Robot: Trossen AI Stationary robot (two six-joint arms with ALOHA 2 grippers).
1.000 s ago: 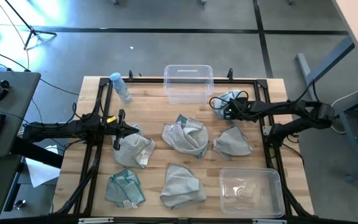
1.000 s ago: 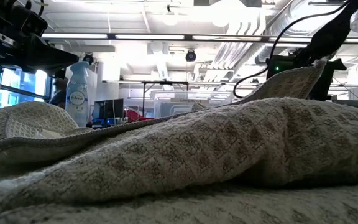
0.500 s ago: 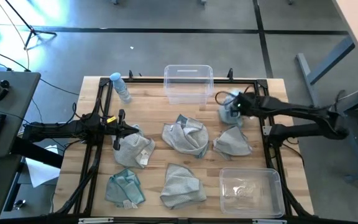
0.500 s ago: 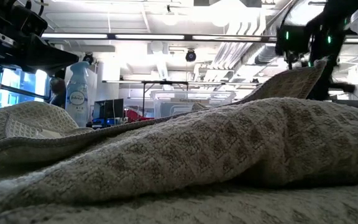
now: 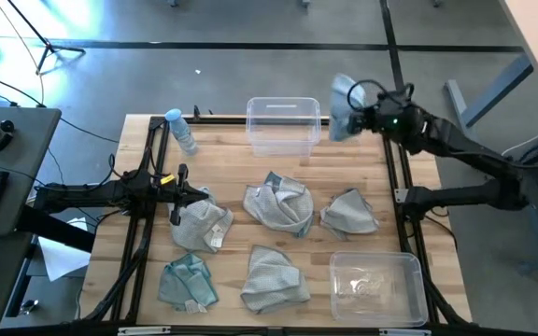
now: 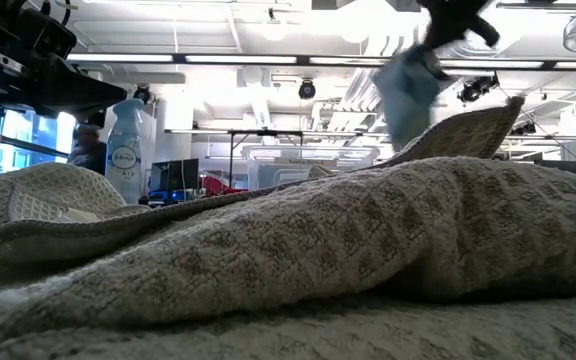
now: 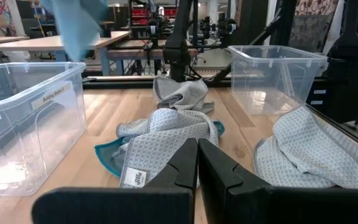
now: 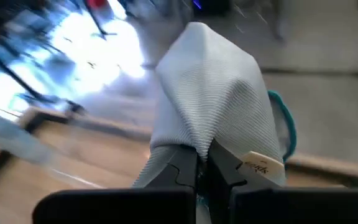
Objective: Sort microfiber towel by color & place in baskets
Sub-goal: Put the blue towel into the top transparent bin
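Overall, the sorting had barely begun. At the left side of the wooden table (image 5: 227,271), the left gripper (image 5: 177,198) rested with its fingers closed on nothing, just beside a grey towel (image 5: 202,224). An air freshener bottle (image 5: 181,132) stood at the far left corner. Near the front left lay a teal towel (image 5: 187,283), and beside it, towards the middle, another grey towel (image 5: 272,277). In the centre sat a grey and teal heap (image 5: 279,203), which may have been more than one towel. Behind it, at the far edge, stood a clear basket (image 5: 283,125), apparently holding no cloth. Further right, one more grey towel (image 5: 349,212) lay on the wood, and the second basket (image 5: 375,286) at the front right also looked empty of towels.

At the far right, the right gripper (image 5: 356,116) was raised above the table, just beside the far basket's right end, its fingers clamped on a blue towel (image 5: 343,94) that hung from them.

Judging by this, no towel was yet in a basket; the blue one was the first on its way, and all those on the table remained to sort.
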